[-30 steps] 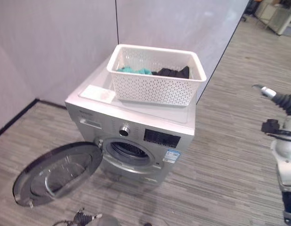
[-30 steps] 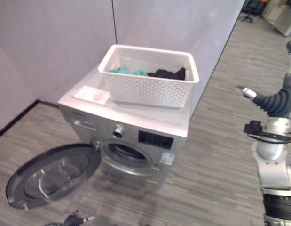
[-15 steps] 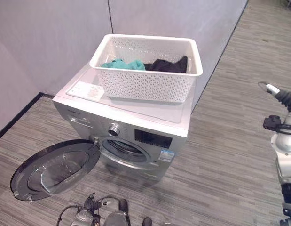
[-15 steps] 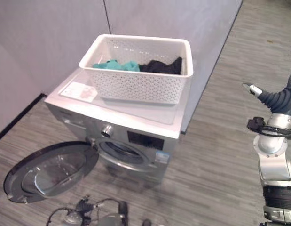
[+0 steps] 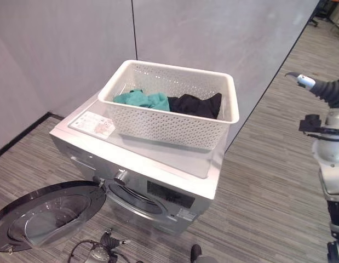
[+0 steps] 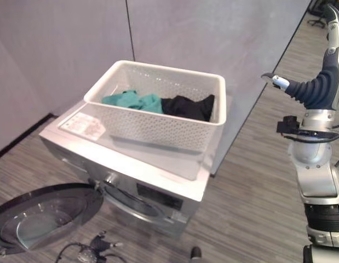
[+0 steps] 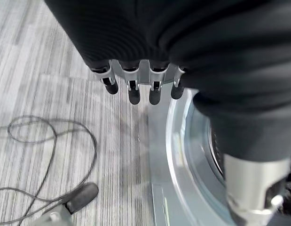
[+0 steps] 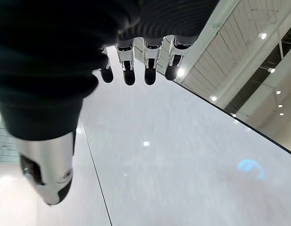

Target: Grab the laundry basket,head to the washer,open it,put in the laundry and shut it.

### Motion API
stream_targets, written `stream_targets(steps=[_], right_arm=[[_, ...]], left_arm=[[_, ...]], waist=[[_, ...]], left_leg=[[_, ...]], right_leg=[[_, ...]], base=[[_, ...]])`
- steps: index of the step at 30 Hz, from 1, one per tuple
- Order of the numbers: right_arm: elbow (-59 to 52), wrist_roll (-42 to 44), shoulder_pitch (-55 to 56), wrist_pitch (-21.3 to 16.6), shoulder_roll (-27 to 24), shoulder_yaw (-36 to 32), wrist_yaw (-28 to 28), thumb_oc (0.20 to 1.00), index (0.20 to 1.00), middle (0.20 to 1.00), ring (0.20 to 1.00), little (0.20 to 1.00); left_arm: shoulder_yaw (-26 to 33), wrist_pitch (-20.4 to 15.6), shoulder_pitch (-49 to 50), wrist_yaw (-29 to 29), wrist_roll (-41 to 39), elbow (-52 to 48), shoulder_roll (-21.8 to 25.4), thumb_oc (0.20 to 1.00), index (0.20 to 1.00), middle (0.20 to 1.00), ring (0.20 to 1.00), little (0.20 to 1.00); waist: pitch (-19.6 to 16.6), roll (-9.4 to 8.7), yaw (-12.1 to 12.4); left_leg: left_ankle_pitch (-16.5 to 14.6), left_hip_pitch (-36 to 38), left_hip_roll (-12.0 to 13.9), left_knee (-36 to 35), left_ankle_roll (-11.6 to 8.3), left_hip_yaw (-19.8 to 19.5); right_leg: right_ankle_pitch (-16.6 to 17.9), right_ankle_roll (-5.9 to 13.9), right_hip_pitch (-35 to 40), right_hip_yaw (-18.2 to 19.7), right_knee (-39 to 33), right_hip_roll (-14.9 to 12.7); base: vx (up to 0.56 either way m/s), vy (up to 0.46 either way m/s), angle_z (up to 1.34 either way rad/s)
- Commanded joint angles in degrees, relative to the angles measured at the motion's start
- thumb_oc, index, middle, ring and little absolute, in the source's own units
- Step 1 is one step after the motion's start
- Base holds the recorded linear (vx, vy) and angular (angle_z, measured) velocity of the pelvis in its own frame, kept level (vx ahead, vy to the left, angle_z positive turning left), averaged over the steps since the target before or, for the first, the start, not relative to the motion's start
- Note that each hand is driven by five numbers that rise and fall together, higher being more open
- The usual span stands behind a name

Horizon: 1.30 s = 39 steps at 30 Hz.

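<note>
A white perforated laundry basket stands on top of the silver washer, holding a teal garment and a black garment. The washer's round door hangs wide open at the lower left, low over the floor. My left hand hovers in front of the washer, right of the open door, its fingers straight and holding nothing. My right hand is raised at the right, well away from the basket, fingers straight and empty.
Grey wall panels stand close behind the washer. A white label sheet lies on the washer's top left corner, and a control knob sits on its front. Striped grey floor stretches to the right.
The camera has moved closer to the washer and now looks down on its top, so the drum opening is mostly hidden. My right hand has risen higher at the right.
</note>
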Motion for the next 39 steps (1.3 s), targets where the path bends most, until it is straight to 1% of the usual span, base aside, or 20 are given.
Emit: stream_targets(steps=[1, 5, 6, 7, 8, 12, 13, 14, 16, 17, 18, 21, 22, 23, 24, 25, 26, 30, 37, 39], right_arm=[[-2.3, 1.8, -3.7, -2.0, -4.8, -3.3, 2.0, 1.0, 1.0, 1.0, 1.0, 1.0], [-2.3, 4.8, -7.2, -2.9, -10.6, -1.8, 5.1, 1.0, 1.0, 1.0, 1.0, 1.0], [-2.2, 4.8, -7.2, -2.9, -10.6, -1.7, 5.1, 1.0, 1.0, 1.0, 1.0, 1.0], [0.0, 9.0, -11.7, -3.7, -12.7, 2.7, 7.6, 1.0, 1.0, 1.0, 1.0, 1.0], [0.3, 9.2, -12.3, -3.8, -12.8, 3.3, 7.6, 1.0, 1.0, 1.0, 1.0, 1.0], [4.0, 15.2, -20.0, -3.9, -14.9, 13.2, 13.4, 1.0, 1.0, 1.0, 1.0, 1.0], [5.4, 17.7, -23.7, -3.7, -15.5, 18.9, 16.8, 1.0, 1.0, 1.0, 1.0, 1.0], [5.7, 17.8, -24.3, -3.8, -15.6, 19.5, 16.9, 1.0, 1.0, 1.0, 1.0, 1.0], [7.6, 21.5, -28.8, -3.8, -16.2, 26.2, 21.2, 1.0, 1.0, 1.0, 1.0, 1.0], [10.3, 24.9, -33.5, -3.3, -17.4, 32.4, 24.0, 1.0, 1.0, 1.0, 1.0, 1.0], [10.6, 25.0, -34.2, -3.4, -17.3, 33.1, 24.0, 1.0, 1.0, 1.0, 1.0, 1.0], [17.0, 27.1, -44.8, -1.7, -17.3, 45.4, 27.9, 1.0, 1.0, 1.0, 1.0, 1.0], [22.4, 28.5, -50.5, -0.7, -15.4, 51.9, 29.6, 1.0, 1.0, 1.0, 1.0, 1.0], [22.6, 28.6, -51.1, -0.8, -15.2, 52.5, 29.7, 1.0, 1.0, 1.0, 1.0, 1.0], [24.7, 29.1, -53.4, -0.4, -14.5, 55.1, 30.5, 1.0, 1.0, 1.0, 1.0, 1.0], [29.7, 28.3, -57.0, 1.0, -12.7, 60.2, 32.6, 1.0, 1.0, 1.0, 1.0, 1.0], [31.5, 27.7, -58.4, 1.4, -12.1, 62.2, 33.5, 1.0, 1.0, 1.0, 1.0, 1.0], [35.4, 27.3, -60.2, 2.4, -10.7, 66.9, 36.3, 1.0, 1.0, 1.0, 1.0, 1.0], [35.3, 27.0, -62.2, 3.3, -9.8, 72.2, 39.6, 1.0, 1.0, 1.0, 1.0, 1.0], [33.0, 26.9, -62.9, 3.5, -10.0, 73.8, 40.5, 1.0, 1.0, 1.0, 1.0, 1.0]], left_arm=[[-0.1, -1.3, -3.1, -0.5, 1.6, 2.5, 1.6, 1.0, 1.0, 1.0, 1.0, 1.0], [-0.5, -1.5, -1.7, -1.6, 1.3, 2.7, 1.2, 1.0, 1.0, 1.0, 1.0, 1.0], [-0.4, -1.5, -1.7, -1.6, 1.3, 2.7, 1.1, 1.0, 1.0, 1.0, 1.0, 1.0], [-0.8, -1.5, -1.1, -2.0, 0.0, 3.1, 1.2, 1.0, 1.0, 1.0, 1.0, 1.0], [-0.6, -1.6, -1.1, -2.1, 0.0, 3.1, 1.2, 1.0, 1.0, 1.0, 1.0, 1.0], [-1.0, -1.4, -0.4, -3.0, -0.9, 3.7, 1.2, 1.0, 1.0, 1.0, 1.0, 1.0], [-1.2, -1.4, 0.2, -3.6, -1.2, 4.2, 1.4, 1.0, 1.0, 1.0, 1.0, 1.0], [-1.1, -1.4, 0.2, -3.6, -1.3, 4.2, 1.3, 1.0, 1.0, 1.0, 1.0, 1.0], [-0.9, -1.4, 0.5, -4.1, -1.6, 4.6, 1.5, 1.0, 1.0, 1.0, 1.0, 1.0], [-1.2, -1.5, 0.9, -4.6, -1.9, 4.7, 1.7, 1.0, 1.0, 1.0, 1.0, 1.0], [-1.0, -1.5, 0.9, -4.6, -1.9, 4.7, 1.6, 1.0, 1.0, 1.0, 1.0, 1.0], [-1.2, -1.5, 1.5, -5.4, -2.7, 4.8, 2.4, 1.0, 1.0, 1.0, 1.0, 1.0], [-1.2, -1.4, 2.0, -5.6, -3.5, 4.9, 2.8, 1.0, 1.0, 1.0, 1.0, 1.0], [-1.0, -1.4, 2.0, -5.6, -3.5, 4.9, 2.6, 1.0, 1.0, 1.0, 1.0, 1.0], [-1.0, -1.4, 2.1, -5.7, -3.9, 5.0, 2.9, 1.0, 1.0, 1.0, 1.0, 1.0], [-0.9, -1.3, 2.5, -6.0, -4.4, 5.3, 3.3, 1.0, 1.0, 1.0, 1.0, 1.0], [-0.7, -1.3, 2.7, -6.1, -4.4, 5.3, 3.6, 1.0, 1.0, 1.0, 1.0, 1.0], [0.0, -1.3, 3.9, -6.7, -5.2, 5.1, 4.6, 1.0, 1.0, 1.0, 1.0, 1.0], [0.5, -1.4, 4.5, -7.1, -4.9, 5.4, 5.9, 1.0, 1.0, 1.0, 1.0, 1.0], [0.4, -1.3, 4.5, -7.0, -4.2, 5.4, 6.2, 1.0, 1.0, 1.0, 1.0, 1.0]], waist=[[-2.4, -3.24, 0.7], [-3.5, -3.55, 0.6], [-3.5, -3.53, 0.6], [-3.9, -4.21, 1.0], [-3.9, -4.08, 0.8], [-4.2, -4.7, 1.2], [-4.4, -5.1, 1.5], [-4.4, -4.94, 1.3], [-4.5, -5.27, 1.6], [-4.5, -5.73, 1.8], [-4.5, -5.54, 1.7], [-4.4, -6.41, 2.4], [-4.2, -6.77, 2.8], [-4.2, -6.6, 2.7], [-4.1, -6.74, 2.9], [-3.8, -7.2, 3.3], [-3.6, -7.39, 3.5], [-2.4, -8.35, 4.5], [0.2, -9.48, 5.9], [0.8, -9.8, 6.2]], left_leg=[[-2.5, -3.6, -2.1, 2.5, -2.94, -0.2], [-1.9, -2.6, -0.8, 1.1, -3.93, -0.3], [-1.9, -2.6, -0.8, 1.1, -3.93, -0.3], [-1.5, -2.0, 0.0, 0.5, -4.44, -0.2], [-1.5, -1.9, 0.0, 0.5, -4.47, -0.2], [-1.0, -1.2, 0.9, -0.3, -5.08, 0.0], [-0.7, -1.0, 1.3, -0.6, -5.34, 0.1], [-0.7, -1.0, 1.3, -0.6, -5.36, 0.2], [-0.3, -0.8, 1.6, -1.1, -5.67, 0.3], [0.0, -0.8, 1.8, -1.3, -5.9, 0.3], [0.0, -0.7, 1.8, -1.4, -5.91, 0.4], [0.5, -1.0, 2.1, -1.7, -6.36, 0.4], [0.8, -1.1, 2.3, -1.9, -6.62, 0.3], [0.8, -1.1, 2.3, -1.9, -6.62, 0.3], [1.0, -1.3, 2.4, -2.0, -6.74, 0.3], [1.2, -1.8, 2.5, -1.9, -6.87, 0.0], [1.3, -2.1, 2.6, -2.0, -6.96, -0.1], [1.8, -4.0, 2.9, -1.6, -7.23, -0.8], [2.7, -6.5, 3.4, -1.4, -7.63, -2.1], [3.0, -7.1, 3.5, -1.4, -7.76, -2.4]], right_leg=[[-6.1, 3.01, 2.3, -1.5, 5.3, -3.6], [-6.5, 2.58, 3.9, -1.8, 3.3, -2.2], [-6.5, 2.58, 3.9, -1.8, 3.3, -2.2], [-6.8, 2.29, 4.5, -1.6, 2.4, -1.4], [-6.7, 2.26, 4.6, -1.6, 2.4, -1.4], [-6.9, 1.88, 5.2, -1.5, 1.6, -0.5], [-7.0, 1.7, 5.5, -1.4, 1.3, -0.1], [-7.0, 1.69, 5.5, -1.4, 1.2, -0.1], [-7.0, 1.53, 5.6, -1.5, 1.0, 0.2], [-6.9, 1.47, 5.7, -1.6, 0.8, 0.4], [-6.9, 1.47, 5.7, -1.6, 0.8, 0.4], [-6.8, 1.41, 5.7, -2.0, 0.4, 0.6], [-6.6, 1.41, 5.7, -2.3, 0.1, 0.7], [-6.6, 1.41, 5.7, -2.3, 0.1, 0.7], [-6.6, 1.38, 5.6, -2.3, 0.0, 0.8], [-6.5, 1.37, 5.4, -2.5, -0.2, 0.9], [-6.5, 1.39, 5.3, -2.6, -0.3, 1.0], [-6.4, 1.34, 4.2, -3.2, -0.3, 1.2], [-6.5, 0.97, 2.7, -4.4, 0.2, 1.4], [-6.6, 0.91, 2.3, -4.8, 0.4, 1.5]], base=[[0.09, -0.083, 0.03], [0.04, -0.05, 0.02], [0.03, -0.07, 0.0], [0.02, -0.053, -0.01], [0.02, -0.072, -0.04], [0.01, -0.033, 0.04], [0.01, -0.017, 0.03], [0.0, -0.012, 0.04], [0.0, 0.0, 0.0], [0.0, -0.006, -0.03], [-0.01, 0.001, -0.08], [0.0, 0.002, -0.01], [0.0, 0.0, 0.0], [0.0, 0.0, 0.0], [-0.01, 0.005, 0.1], [-0.01, 0.008, 0.04], [-0.01, 0.002, -0.04], [-0.04, -0.014, 0.17], [-0.04, -0.014, 0.11], [-0.02, -0.01, 0.06]])
